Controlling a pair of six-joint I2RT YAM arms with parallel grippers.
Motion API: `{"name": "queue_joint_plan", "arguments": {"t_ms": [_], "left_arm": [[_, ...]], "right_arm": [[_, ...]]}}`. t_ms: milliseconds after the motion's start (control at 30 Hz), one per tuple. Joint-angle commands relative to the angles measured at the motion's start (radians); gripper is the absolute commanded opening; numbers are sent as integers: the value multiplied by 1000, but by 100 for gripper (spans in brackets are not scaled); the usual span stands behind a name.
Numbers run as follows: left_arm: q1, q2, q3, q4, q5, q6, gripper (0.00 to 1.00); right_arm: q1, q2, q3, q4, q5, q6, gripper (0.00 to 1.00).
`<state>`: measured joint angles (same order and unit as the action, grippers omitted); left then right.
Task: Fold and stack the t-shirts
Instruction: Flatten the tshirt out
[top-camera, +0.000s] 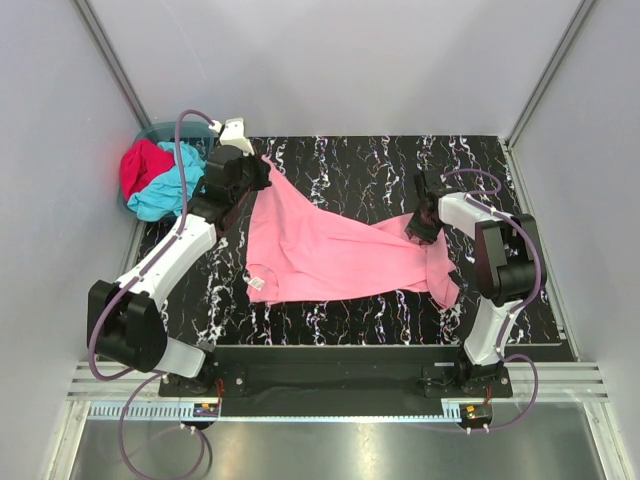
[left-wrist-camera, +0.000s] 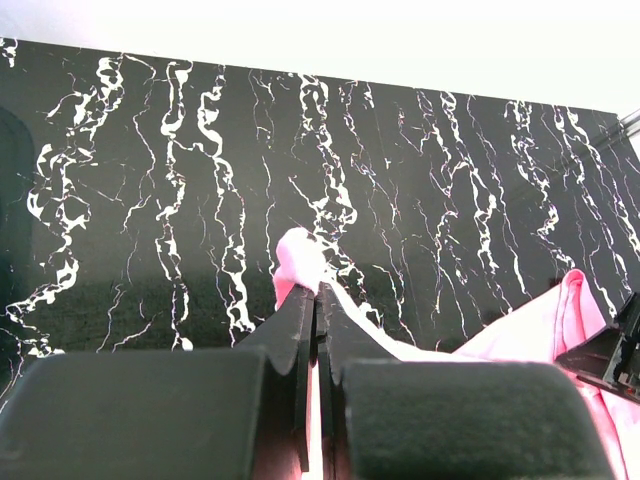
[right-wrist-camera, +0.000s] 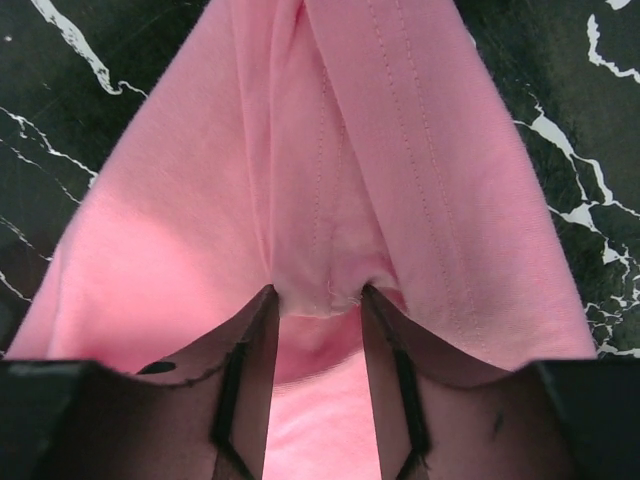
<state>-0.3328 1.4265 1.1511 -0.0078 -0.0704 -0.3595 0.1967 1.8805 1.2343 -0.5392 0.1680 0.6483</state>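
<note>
Black white-veined tabletop (top-camera: 380, 165) carries a light pink cotton t-shirt (top-camera: 320, 250), stretched between both arms. The left gripper (left-wrist-camera: 317, 292) presses its fingers together on a corner; the right gripper (right-wrist-camera: 318, 295) is closing on a thick bunch. A turquoise t-shirt (top-camera: 165, 195) and a crimson t-shirt (top-camera: 140, 165) lie heaped in a teal plastic basket (top-camera: 170, 128), far left.

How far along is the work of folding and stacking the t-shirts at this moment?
Done: nothing is folded or stacked yet. In hand: the pink t-shirt lies unfolded on the table, the left pincer shut on one corner, the right pincer with jaws around bunched fabric at the opposite end. Remaining: fold it, then the red t-shirt and the turquoise t-shirt, both crumpled in the basket.
</note>
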Motion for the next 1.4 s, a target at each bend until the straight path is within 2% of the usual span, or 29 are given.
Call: {"name": "queue_joint_plan", "arguments": {"t_ms": [0,33,67,133,200,500,1033,1200,1367], "left_arm": [[0,-49,-4,66,14,5,0],[0,-49,-5,68,14,5,0],[0,-51,-7,68,14,5,0],[0,-52,-7,69,14,5,0],[0,-51,-4,63,14,5,0],[0,-61,-1,54,18,5,0],[0,-132,-13,14,17,4,0],[-2,-170,-1,-29,0,7,0],[-9,-332,4,-84,-68,33,0]], "right_arm": [[4,3,27,-18,30,-7,41],[6,0,25,-18,33,-6,36],[4,-1,24,-16,39,-4,26],[4,-9,21,-18,45,4,13],[4,-18,16,-18,50,8,4],[6,-161,8,-18,76,22,0],[13,-665,-108,88,96,11,0],[12,-791,-214,168,96,36,0],[12,-990,-374,327,76,33,0]]}}
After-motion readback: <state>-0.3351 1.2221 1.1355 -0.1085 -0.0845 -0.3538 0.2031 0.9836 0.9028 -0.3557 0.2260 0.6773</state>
